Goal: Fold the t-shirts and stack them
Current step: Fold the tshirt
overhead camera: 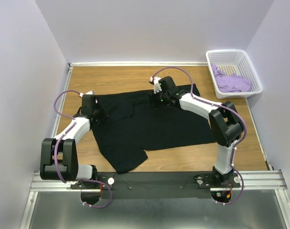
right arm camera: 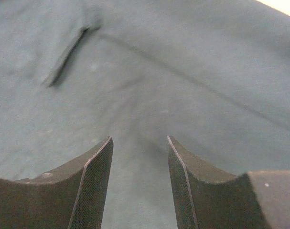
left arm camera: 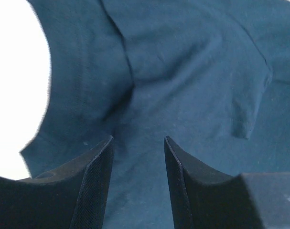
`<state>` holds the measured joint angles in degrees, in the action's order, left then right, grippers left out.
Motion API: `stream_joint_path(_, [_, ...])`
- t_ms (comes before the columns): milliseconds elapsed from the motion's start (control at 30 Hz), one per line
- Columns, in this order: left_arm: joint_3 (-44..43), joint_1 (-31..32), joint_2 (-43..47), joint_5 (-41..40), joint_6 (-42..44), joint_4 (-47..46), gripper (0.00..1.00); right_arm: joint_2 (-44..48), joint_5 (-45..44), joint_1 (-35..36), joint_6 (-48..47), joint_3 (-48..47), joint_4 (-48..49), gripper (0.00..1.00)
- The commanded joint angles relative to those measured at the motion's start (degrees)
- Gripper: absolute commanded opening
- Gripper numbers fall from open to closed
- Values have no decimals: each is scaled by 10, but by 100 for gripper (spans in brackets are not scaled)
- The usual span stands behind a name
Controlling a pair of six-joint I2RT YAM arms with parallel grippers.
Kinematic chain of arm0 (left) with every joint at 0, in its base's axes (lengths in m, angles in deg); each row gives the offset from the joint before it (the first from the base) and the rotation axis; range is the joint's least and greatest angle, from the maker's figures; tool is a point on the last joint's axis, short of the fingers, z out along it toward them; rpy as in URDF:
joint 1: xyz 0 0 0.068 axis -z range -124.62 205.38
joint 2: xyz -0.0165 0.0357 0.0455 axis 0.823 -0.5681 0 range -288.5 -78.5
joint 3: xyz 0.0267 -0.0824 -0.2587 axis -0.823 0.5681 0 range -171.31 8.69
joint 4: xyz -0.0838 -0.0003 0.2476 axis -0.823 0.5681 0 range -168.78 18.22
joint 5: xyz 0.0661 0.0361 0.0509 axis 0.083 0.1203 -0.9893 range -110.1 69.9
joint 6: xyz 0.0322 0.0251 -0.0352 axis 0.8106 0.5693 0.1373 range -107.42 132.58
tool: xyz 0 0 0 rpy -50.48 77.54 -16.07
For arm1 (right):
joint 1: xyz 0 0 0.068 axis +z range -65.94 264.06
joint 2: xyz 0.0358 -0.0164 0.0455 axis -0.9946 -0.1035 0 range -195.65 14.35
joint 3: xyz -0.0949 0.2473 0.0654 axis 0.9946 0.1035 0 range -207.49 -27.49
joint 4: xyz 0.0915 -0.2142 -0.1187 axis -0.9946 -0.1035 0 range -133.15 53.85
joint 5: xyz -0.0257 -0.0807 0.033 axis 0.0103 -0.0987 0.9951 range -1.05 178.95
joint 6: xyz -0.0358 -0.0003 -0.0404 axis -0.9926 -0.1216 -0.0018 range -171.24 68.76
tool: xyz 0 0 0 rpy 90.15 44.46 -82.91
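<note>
Here we are with the black t-shirt [overhead camera: 154,129] spread across the middle of the table [overhead camera: 192,157], and both arms right over it. The left gripper [overhead camera: 96,113] hovers at the shirt's 9 o'clock end, jaws apart, nothing pinched. The right gripper [overhead camera: 160,98] hovers just inside the far edge near 12 o'clock, its jaws parted too, with bare cloth showing in the gap. The lavender t-shirt [overhead camera: 233,83] waits bunched in the white basket [overhead camera: 230,51], out at 2 o'clock. The job in hand looks like taking hold for a fold. To do it well, each gripper should come down on a single edge layer, and both should close at matching points so the fold line runs straight. The shirt's long axis runs 9 to 3. A sleeve-like flap juts towards 7, so the neck probably points to 9 and the hem to 3.
</note>
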<state>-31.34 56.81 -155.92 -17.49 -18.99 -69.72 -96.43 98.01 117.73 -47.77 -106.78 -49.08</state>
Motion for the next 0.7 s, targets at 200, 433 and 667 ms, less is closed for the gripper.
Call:
stream_joint_path(200, [6, 16, -24, -22, -9, -4, 51, -14, 153, 9, 113, 22, 78, 55])
stream_joint_path(433, [12, 18, -19, -54, -12, 2, 52, -62, 183, 32, 230, 12, 170, 55])
stream_joint_path(667, [13, 28, -26, -48, -15, 3, 51, -118, 206, 44, 311, -8, 207, 53])
